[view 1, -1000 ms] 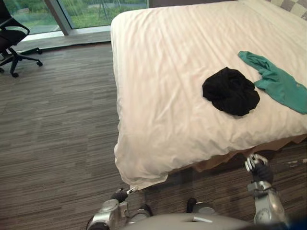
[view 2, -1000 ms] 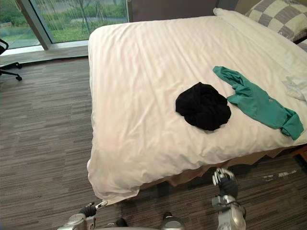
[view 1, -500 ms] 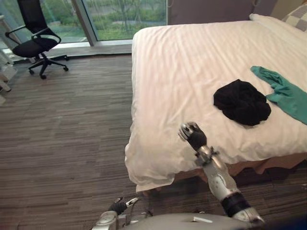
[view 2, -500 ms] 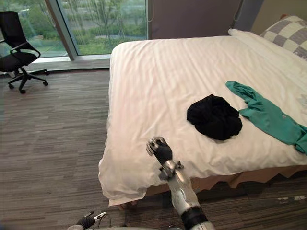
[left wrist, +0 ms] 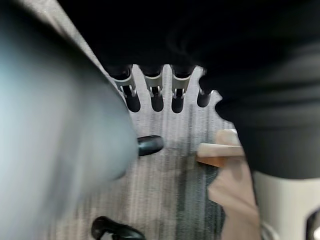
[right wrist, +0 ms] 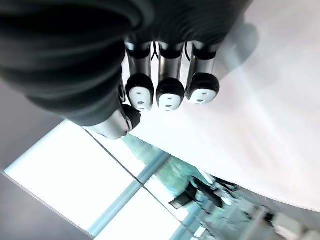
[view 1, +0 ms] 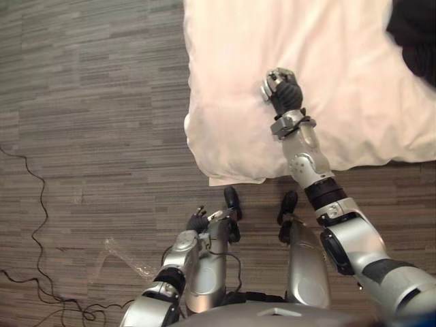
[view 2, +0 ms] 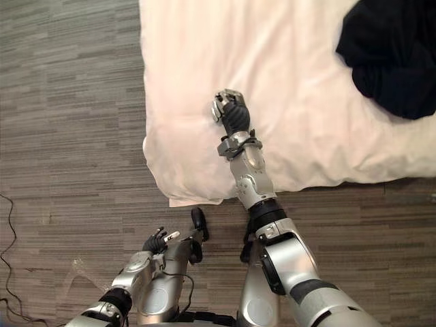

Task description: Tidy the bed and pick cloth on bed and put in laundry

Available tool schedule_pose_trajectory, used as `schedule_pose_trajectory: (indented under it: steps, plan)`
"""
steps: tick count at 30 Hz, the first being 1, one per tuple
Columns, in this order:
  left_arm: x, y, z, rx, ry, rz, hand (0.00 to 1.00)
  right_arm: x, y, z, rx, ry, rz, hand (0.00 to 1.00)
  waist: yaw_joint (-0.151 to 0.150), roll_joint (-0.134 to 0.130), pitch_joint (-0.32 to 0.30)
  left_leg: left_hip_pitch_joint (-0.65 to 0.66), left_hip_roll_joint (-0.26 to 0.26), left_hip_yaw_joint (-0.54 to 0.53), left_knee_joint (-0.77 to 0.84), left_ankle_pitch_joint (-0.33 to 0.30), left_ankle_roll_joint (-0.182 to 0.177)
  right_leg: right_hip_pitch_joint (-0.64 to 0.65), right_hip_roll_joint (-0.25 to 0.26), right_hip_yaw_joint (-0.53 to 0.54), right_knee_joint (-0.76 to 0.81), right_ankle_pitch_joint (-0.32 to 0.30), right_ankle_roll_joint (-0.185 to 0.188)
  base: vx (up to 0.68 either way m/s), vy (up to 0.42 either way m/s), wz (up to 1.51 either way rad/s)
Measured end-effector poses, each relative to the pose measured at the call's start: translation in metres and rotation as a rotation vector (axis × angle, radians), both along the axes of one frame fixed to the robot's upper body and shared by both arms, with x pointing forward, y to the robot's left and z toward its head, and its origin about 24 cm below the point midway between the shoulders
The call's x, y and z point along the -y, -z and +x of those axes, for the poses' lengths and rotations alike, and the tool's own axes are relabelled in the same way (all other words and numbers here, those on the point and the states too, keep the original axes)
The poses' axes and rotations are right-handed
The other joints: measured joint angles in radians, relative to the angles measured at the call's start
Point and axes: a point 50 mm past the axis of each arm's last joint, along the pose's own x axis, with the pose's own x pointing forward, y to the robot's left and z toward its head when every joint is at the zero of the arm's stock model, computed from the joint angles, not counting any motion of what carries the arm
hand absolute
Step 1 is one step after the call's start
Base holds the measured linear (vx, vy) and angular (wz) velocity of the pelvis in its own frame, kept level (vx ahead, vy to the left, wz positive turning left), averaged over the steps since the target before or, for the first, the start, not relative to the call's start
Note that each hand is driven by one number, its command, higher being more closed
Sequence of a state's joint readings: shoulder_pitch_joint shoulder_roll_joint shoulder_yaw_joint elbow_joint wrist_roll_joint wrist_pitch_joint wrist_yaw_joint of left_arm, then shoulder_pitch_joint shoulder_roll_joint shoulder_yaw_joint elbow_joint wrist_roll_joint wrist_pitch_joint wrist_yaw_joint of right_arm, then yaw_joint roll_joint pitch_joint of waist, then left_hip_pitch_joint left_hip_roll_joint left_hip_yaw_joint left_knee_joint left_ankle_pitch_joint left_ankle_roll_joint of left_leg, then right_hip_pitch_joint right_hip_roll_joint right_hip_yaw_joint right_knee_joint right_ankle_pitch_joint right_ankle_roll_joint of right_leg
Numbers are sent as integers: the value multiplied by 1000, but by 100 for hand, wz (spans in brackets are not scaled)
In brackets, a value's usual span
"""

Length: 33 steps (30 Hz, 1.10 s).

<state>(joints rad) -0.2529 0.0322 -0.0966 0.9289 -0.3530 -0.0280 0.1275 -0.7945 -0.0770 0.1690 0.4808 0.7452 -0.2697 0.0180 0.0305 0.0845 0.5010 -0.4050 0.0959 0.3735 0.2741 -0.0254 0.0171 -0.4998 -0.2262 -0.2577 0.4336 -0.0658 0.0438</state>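
Observation:
A crumpled black cloth (view 2: pixel 392 54) lies on the bed's white duvet (view 1: pixel 340 102), off to the right of my right hand and apart from it. That right hand (view 1: pixel 281 88) is raised over the duvet near the bed's front left corner (view 1: pixel 204 146). Its fingers (right wrist: pixel 170 92) are curled with the thumb close beside them, and they hold nothing. My left hand (view 2: pixel 155 242) hangs low over the floor in front of the bed. Its fingers (left wrist: pixel 157 97) are straight and its thumb stands apart from them.
Striped grey-brown floor (view 1: pixel 88 102) runs along the bed's left side and front. A scrap of clear plastic (view 1: pixel 122 255) lies on the floor at the lower left. The duvet's edge (view 1: pixel 235 178) hangs down at the corner.
The view has tilted down towards the bed's corner and the floor. My right hand moved from beside the bed a second ago and now hangs over the duvet.

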Motion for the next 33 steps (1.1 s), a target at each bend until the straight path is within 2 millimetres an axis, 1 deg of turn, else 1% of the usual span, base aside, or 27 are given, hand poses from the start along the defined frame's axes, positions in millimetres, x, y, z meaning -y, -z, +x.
schedule_pose_trajectory:
  steps: [2, 4, 5, 7, 8, 9, 10, 11, 12, 13, 14, 15, 16, 17, 18, 19, 22, 23, 24, 25, 26, 27, 28, 29, 30, 31, 33]
  plan:
    - [5, -6, 7, 21, -40, -25, 0, 4, 9, -6, -6, 15, 28, 100, -18, -1, 1, -27, 15, 7, 50, -38, -2, -35, -1, 10, 47, -31, 2, -45, -20, -20]
    - [10, -13, 14, 34, -57, -35, 0, 10, 22, -15, -29, 37, 103, 100, -23, -10, 7, -38, 39, 35, 106, -75, -10, -63, 0, 34, 87, -65, -1, -61, -30, -36]
    - [11, -14, 15, 37, -60, -37, 0, 12, 28, -18, -39, 42, 121, 100, -28, -10, 7, -40, 46, 42, 121, -82, -13, -68, 3, 40, 97, -70, -3, -74, -41, -36]
    - [14, -20, 20, 50, -81, -56, 0, 26, 51, -29, -75, 67, 166, 100, -55, -11, 7, -40, 71, 56, 153, -108, -22, -71, 17, 52, 114, -87, -7, -97, -58, -31]
    - [15, -22, 22, 53, -86, -63, 0, 31, 56, -32, -84, 79, 185, 100, -61, -11, 8, -40, 76, 59, 158, -113, -27, -71, 19, 52, 114, -88, -6, -76, -56, -24]
    - [16, -24, 24, 56, -98, -73, 0, 43, 69, -38, -110, 113, 214, 100, -75, -15, 8, -40, 83, 60, 166, -116, -30, -70, 24, 52, 116, -89, -9, -42, -51, -17]
    - [16, -27, 26, 63, -100, -77, 0, 61, 89, -44, -172, 173, 242, 100, -81, -21, 8, -38, 90, 66, 170, -118, -32, -70, 29, 54, 115, -90, -11, -11, -35, -17]
    - [16, -28, 27, 66, -104, -83, 0, 70, 103, -49, -219, 210, 258, 100, -79, -25, 8, -36, 95, 72, 173, -120, -34, -70, 33, 56, 114, -90, -12, 16, -31, -22]
    - [15, -29, 27, 61, -116, -94, 0, 90, 132, -61, -315, 287, 278, 100, -74, -32, 9, -33, 106, 82, 181, -128, -35, -69, 41, 60, 114, -89, -14, 46, -30, -25]
    - [13, -29, 27, 52, -134, -103, 0, 111, 156, -78, -387, 360, 298, 100, -72, -34, 8, -31, 118, 84, 195, -141, -37, -65, 50, 61, 113, -87, -16, 60, -29, -23]
    - [11, -28, 26, 47, -145, -108, 0, 119, 166, -89, -418, 395, 301, 100, -74, -35, 8, -29, 124, 85, 201, -144, -37, -61, 52, 61, 114, -85, -19, 90, -26, -19]
    - [7, -27, 25, 40, -156, -105, 0, 132, 182, -105, -460, 437, 314, 100, -82, -38, 10, -16, 131, 88, 209, -149, -38, -48, 57, 61, 114, -85, -19, 108, -15, -20]
    - [0, -26, 23, 34, -162, -92, 0, 140, 192, -119, -483, 458, 312, 100, -92, -45, 12, 8, 140, 94, 214, -159, -43, -26, 63, 62, 114, -86, -20, 109, -13, -24]
    - [-2, -25, 22, 32, -165, -86, 0, 142, 196, -124, -492, 461, 307, 100, -94, -50, 12, 23, 146, 98, 217, -164, -46, -11, 68, 62, 110, -86, -20, 108, -10, -33]
    - [-8, -22, 18, 26, -176, -77, 0, 146, 205, -135, -511, 465, 295, 100, -93, -64, 8, 60, 151, 111, 211, -171, -50, 17, 73, 63, 105, -87, -21, 92, -13, -30]
    - [-13, -20, 15, 20, -187, -78, 0, 150, 211, -143, -522, 472, 289, 0, -94, -75, 5, 97, 152, 115, 198, -174, -54, 51, 76, 59, 94, -87, -21, 101, -17, -24]
    - [-22, -13, 5, -3, -187, -60, 0, 150, 230, -160, -592, 459, 249, 0, -93, -102, -24, 150, 151, 115, 170, -181, -56, 110, 84, 51, 62, -93, -20, 82, -11, 0]
    - [-32, -2, -11, -49, -182, -22, 0, 150, 247, -177, -675, 438, 179, 0, -92, -122, -68, 181, 146, 118, 138, -179, -60, 147, 86, 46, 33, -96, -16, 94, -3, 6]
    - [-33, 0, -14, -57, -181, -17, 0, 150, 249, -180, -689, 435, 163, 0, -91, -124, -76, 188, 144, 118, 132, -177, -62, 154, 87, 45, 28, -96, -16, 121, 8, 10]
    - [-36, 7, -24, -86, -179, -4, 0, 149, 258, -189, -735, 425, 107, 0, -91, -128, -98, 211, 139, 121, 110, -166, -74, 177, 86, 39, 11, -95, -14, 128, 12, 12]
    - [-39, 16, -38, -131, -181, 5, 0, 145, 272, -202, -819, 391, 2, 0, -93, -129, -136, 239, 127, 118, 73, -154, -76, 208, 86, 31, -19, -93, -8, 201, 21, 21]
    - [-43, 25, -52, -180, -193, 14, 0, 140, 288, -218, -916, 347, -103, 0, -94, -125, -170, 270, 113, 111, 29, -139, -80, 246, 86, 20, -58, -88, -1, 213, 23, 24]
    - [-45, 30, -62, -211, -201, 22, 0, 134, 299, -228, -984, 302, -163, 0, -94, -119, -189, 296, 105, 108, -2, -129, -84, 278, 88, 10, -89, -80, 7, 148, 17, 20]
    - [-46, 34, -68, -230, -196, 32, 0, 130, 305, -234, -1022, 273, -195, 0, -94, -115, -199, 312, 100, 105, -17, -124, -85, 298, 89, 4, -108, -76, 11, 179, 34, 22]
    - [-47, 40, -80, -266, -172, 53, 0, 121, 317, -247, -1103, 203, -258, 0, -95, -96, -221, 348, 91, 99, -52, -116, -87, 345, 94, -6, -154, -64, 20, 133, 37, 13]
    - [-47, 43, -85, -282, -163, 62, 0, 119, 320, -251, -1127, 185, -266, 0, -93, -90, -229, 362, 87, 101, -64, -115, -87, 362, 95, -6, -172, -59, 24, 192, 60, 8]
    - [-47, 51, -103, -322, -131, 92, 0, 126, 322, -254, -1155, 163, -355, 0, -96, -65, -257, 408, 75, 106, -98, -111, -89, 424, 101, -6, -235, -33, 37, 156, 70, -3]
